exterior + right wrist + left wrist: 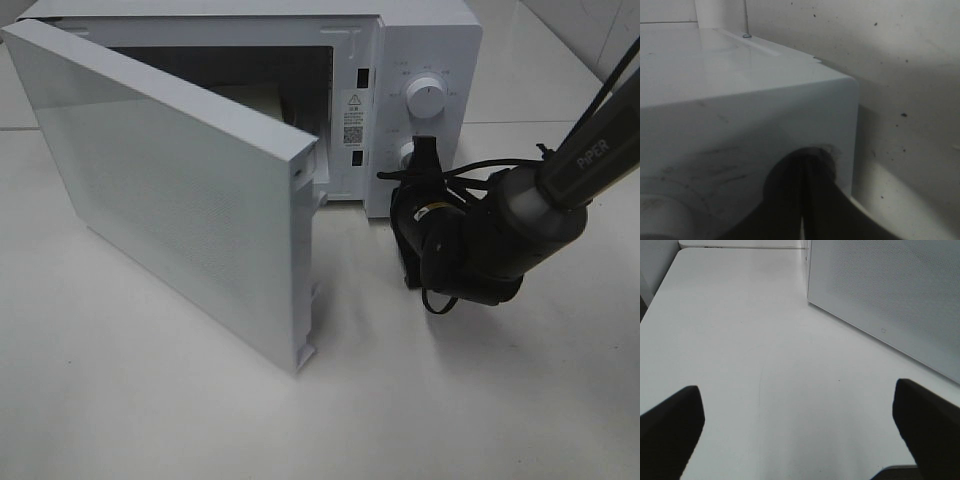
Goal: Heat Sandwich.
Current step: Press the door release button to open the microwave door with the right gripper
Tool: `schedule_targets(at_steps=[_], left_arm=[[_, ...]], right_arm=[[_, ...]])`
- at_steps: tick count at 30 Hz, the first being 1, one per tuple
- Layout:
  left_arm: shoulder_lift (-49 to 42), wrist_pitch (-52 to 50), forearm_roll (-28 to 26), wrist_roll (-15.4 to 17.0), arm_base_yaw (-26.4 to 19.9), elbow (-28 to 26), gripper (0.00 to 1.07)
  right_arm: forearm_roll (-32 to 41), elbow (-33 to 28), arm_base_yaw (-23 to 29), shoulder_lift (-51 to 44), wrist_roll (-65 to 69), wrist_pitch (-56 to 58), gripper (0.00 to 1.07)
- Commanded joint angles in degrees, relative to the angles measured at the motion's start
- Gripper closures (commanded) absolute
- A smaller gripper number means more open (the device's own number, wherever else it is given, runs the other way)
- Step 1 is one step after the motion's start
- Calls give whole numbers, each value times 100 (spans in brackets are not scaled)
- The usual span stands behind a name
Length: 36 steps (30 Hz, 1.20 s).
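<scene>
I cannot make out the sandwich in any of the views, and the part of the cavity visible above the door's top edge is dark, so I cannot tell where it lies.

In the high view the microwave point(420, 40) stands at 12 o'clock. Its door point(170, 190) is swung wide open, reaching from 10 o'clock down toward 6 o'clock. The control panel point(445, 60) sits toward 2 o'clock of the view, with an upper knob point(427, 100) and a lower knob point(406, 153) at its 6 o'clock.

The right arm point(560, 185) reaches in from 3 o'clock. The right gripper point(425, 152) has its tip against the panel at the lower knob. In the right wrist view its fingers point(825, 210) are drawn close, with only a thin slit between them. Whether they pinch the knob I cannot tell.

The left gripper point(800, 430) shows only in its own wrist view. It hangs over the bare white table point(740, 315) with its two fingers point(670, 425) spread wide and nothing between them. The door's outer face is near it but apart.
</scene>
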<state>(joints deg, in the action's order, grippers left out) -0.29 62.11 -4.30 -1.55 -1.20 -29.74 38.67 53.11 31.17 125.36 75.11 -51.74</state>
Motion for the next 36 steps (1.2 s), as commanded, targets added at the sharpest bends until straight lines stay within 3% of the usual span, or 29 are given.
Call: schedule_targets(at_steps=[1, 15, 36], left_arm=[[-92, -74, -40, 11, -17, 11, 9], [-92, -74, -40, 11, -17, 11, 9], [-92, -74, -40, 6, -17, 11, 9]], right_arm=[[-401, 447, -189, -80, -126, -877, 107], [-97, 286, -189, -355, -309, 34, 107], [74, -613, 29, -1146, -430, 1324, 107]])
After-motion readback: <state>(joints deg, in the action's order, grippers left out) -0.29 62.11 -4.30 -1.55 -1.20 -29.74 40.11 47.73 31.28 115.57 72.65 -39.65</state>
